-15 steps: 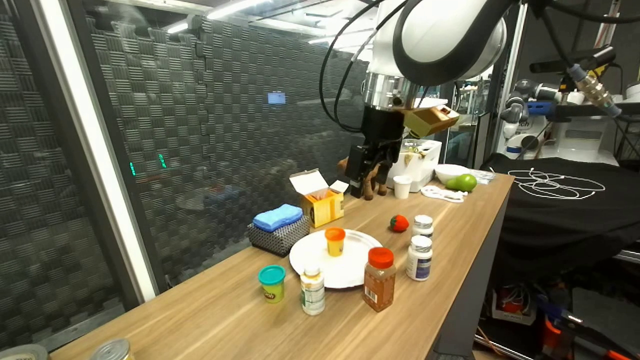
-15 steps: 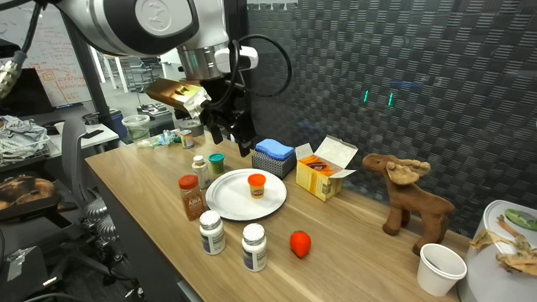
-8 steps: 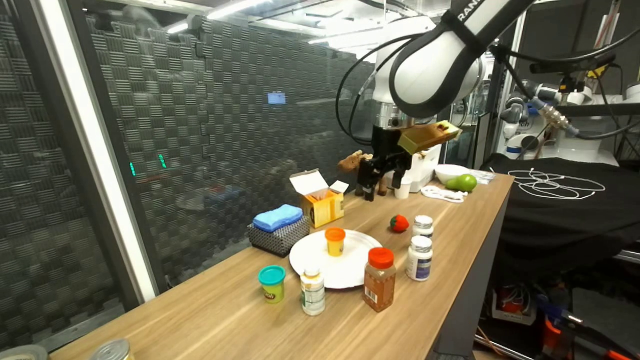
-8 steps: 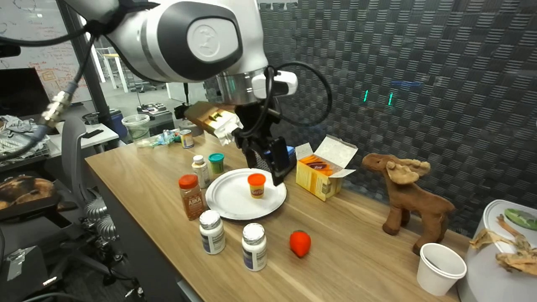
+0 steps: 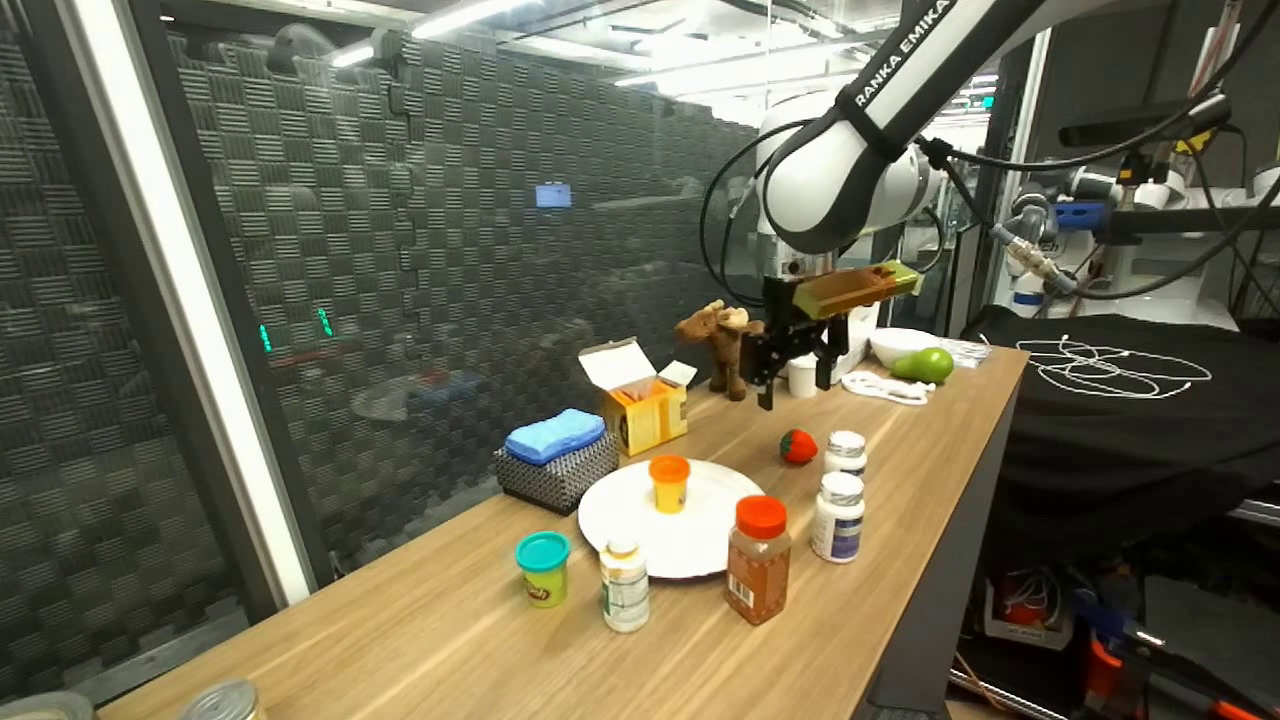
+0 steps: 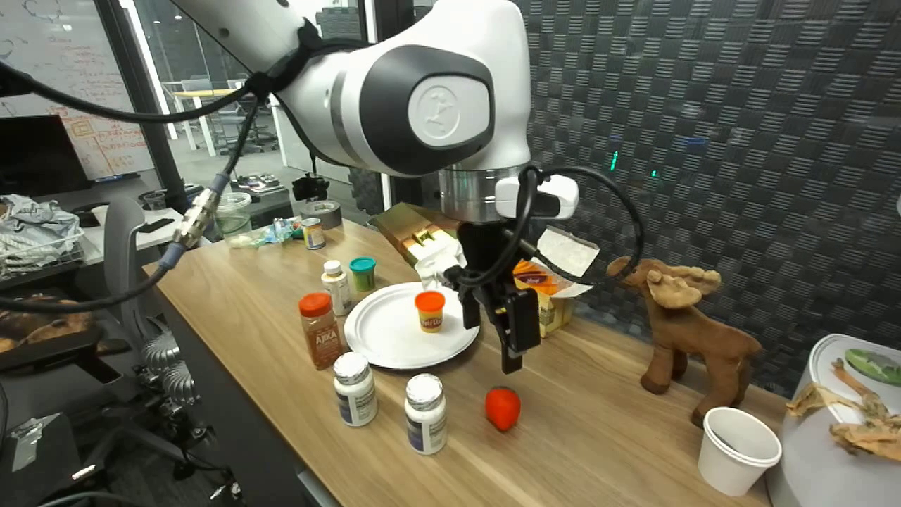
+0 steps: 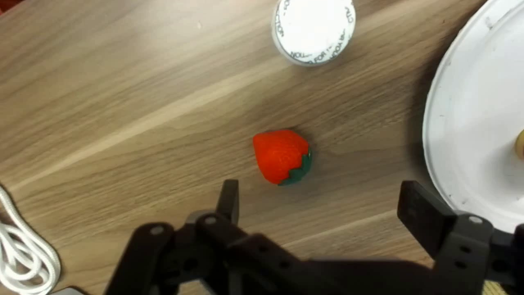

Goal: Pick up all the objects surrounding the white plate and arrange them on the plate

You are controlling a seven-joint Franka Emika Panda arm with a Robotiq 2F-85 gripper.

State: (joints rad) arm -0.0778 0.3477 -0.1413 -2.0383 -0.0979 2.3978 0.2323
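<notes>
Though plump, a blunt-tipped strawberry (image 7: 280, 156).

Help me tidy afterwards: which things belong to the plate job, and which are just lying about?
Job: white plate, orange-lidded tub, teal-lidded tub, red-capped jar, strawberry, three bottles; perhaps yellow box, blue sponge.
Lying about, probably: toy moose, white cups, cord, green fruit, bowl.

Ceiling lights (image 5: 470, 18) glare in an exterior view, while the wrist view's tool (image 7: 319, 190) seems slightly blurred.
</notes>
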